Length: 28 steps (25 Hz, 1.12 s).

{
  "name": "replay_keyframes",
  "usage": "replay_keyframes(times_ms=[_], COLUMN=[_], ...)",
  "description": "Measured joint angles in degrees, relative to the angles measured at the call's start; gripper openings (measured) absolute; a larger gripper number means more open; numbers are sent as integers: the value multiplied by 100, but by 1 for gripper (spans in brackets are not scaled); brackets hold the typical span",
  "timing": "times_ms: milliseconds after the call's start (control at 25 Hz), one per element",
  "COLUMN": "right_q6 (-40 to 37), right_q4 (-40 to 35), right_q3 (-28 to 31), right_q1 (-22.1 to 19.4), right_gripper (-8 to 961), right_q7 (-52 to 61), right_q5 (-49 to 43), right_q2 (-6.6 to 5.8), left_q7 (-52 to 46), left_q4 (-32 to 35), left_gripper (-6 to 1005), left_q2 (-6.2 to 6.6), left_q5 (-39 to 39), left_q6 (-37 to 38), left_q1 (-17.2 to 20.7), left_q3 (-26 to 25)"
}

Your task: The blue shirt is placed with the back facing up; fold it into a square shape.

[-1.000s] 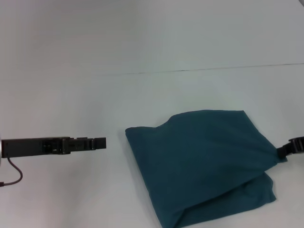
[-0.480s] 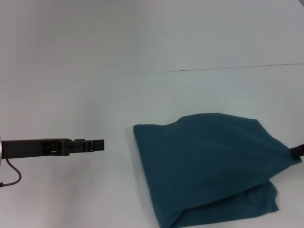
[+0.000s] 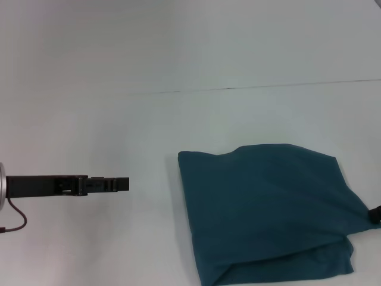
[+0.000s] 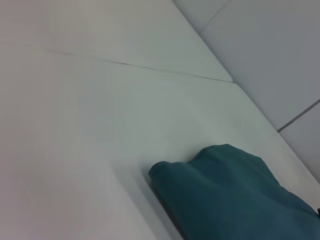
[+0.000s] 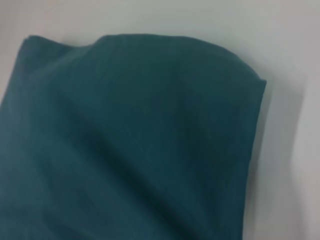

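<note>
On the white table (image 3: 178,59), right of centre in the head view, the blue shirt (image 3: 268,214) lies folded into a compact, roughly square bundle, with a lower layer showing along its near edge. At the shirt's right corner, the right pincer (image 3: 376,214) is barely in view; whether it grips the fabric cannot be told. Left pincer (image 3: 122,184) hovers well apart to the left, fingers wide open, holding nothing.
</note>
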Motion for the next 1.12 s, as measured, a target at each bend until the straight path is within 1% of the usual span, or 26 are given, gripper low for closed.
replay_keyframes(times_ms=[80,160,280,360,440,520,600,640,680,720,800,960,1040,1120], right_q6=[-1,-15,-166,-402,-670,-875,-1092,-1196,-1306,-1380,-1415,-1370,-1363,-1342], right_q4=[13,35,50,35,8,-6,-17,-33,-58,-102,-164,-179,-180,-180], right_q3=[25,84,227,362,590,798,949,1000,1027,1068,1106,1097,1079,1083], right_q1=[-3,-6,-19,-30,-33,-35,-36,-45,-55,-76,-101,-104,-80,-54], right_gripper=[63,70,79,86,92,153,213,244,274,356,519,710,795,870], right_q7=[-53,-83,-207,-412,-632,-791,-964,-1059,-1162,-1259,-1354,-1453,-1545,-1610], right_q5=[-12,35,223,361,532,759,1088,1274,1453,1673,1985,2318,2374,2383], right_q2=[-3,-47,-149,-217,-310,-441,-569,-621,-647,-667,-672,-620,-580,-557], left_q7=[-72,-206,-522,-803,-1101,-1434,-1735,-1794,-1931,-2005,-2099,-2515,-2785,-2882], left_q4=[-1,1,-3,-13,-45,-189,-488,-589,-829,-1013,-1310,-1678,-1826,-1915], left_gripper=[935,935,935,935,935,934,934,934,934,934,934,934,934,934], left_q2=[14,33,86,114,143,207,298,325,371,395,402,343,279,217], left_q5=[18,70,253,434,607,815,1008,1056,1163,1236,1356,1591,1626,1628], left_q6=[-31,-74,-153,-203,-260,-296,-301,-310,-310,-322,-380,-729,-935,-1024], left_q1=[-16,-43,-144,-242,-352,-536,-775,-849,-1031,-1179,-1448,-1880,-2060,-2181], left_q3=[6,11,17,31,44,51,56,54,59,60,100,482,779,915])
